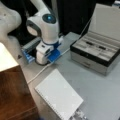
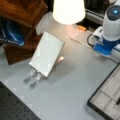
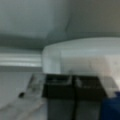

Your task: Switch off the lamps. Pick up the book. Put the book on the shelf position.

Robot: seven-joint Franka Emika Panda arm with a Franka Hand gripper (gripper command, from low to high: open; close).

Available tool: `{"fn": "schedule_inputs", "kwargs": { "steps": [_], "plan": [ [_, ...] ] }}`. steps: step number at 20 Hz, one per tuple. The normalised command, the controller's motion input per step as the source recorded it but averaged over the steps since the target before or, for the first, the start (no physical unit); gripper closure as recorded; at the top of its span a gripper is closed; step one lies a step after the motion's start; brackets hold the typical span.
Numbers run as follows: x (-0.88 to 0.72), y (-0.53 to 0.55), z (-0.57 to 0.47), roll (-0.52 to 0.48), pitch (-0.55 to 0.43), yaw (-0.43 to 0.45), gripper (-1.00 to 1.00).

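The lamp's cream lampshade glows brightly at a front view's top and shows partly at a front view's left edge. The book, a white spiral-bound notebook, rests tilted on a silver stand in the middle of the grey table; nothing holds it. The shelf position, the dark wooden cabinet top, stands beside the book with no book on it. My gripper shows as two dark blocks at the wrist view's bottom, facing a white rounded body. A white arm link hangs above the lampshade.
The robot's white and blue wrist and gripper hang over the back of the table. An open grey lidded case with compartments sits at a front view's right. A white cable runs across the table. Blue books lie inside the cabinet.
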Motion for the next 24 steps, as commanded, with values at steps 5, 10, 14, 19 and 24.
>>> {"fn": "schedule_inputs", "kwargs": {
  "steps": [5, 10, 14, 19, 24],
  "plan": [
    [-1.0, -0.25, -0.55, -0.096, -0.658, 0.035, 1.0],
    [-1.0, -0.31, -0.58, -0.086, -0.618, 0.022, 1.0],
    [-1.0, -0.39, -0.57, -0.066, -0.566, 0.035, 1.0],
    [-1.0, -0.42, -0.55, -0.002, -0.525, 0.054, 1.0],
    [-1.0, -0.45, -0.34, 0.04, -0.435, 0.054, 1.0]
  ]
}}
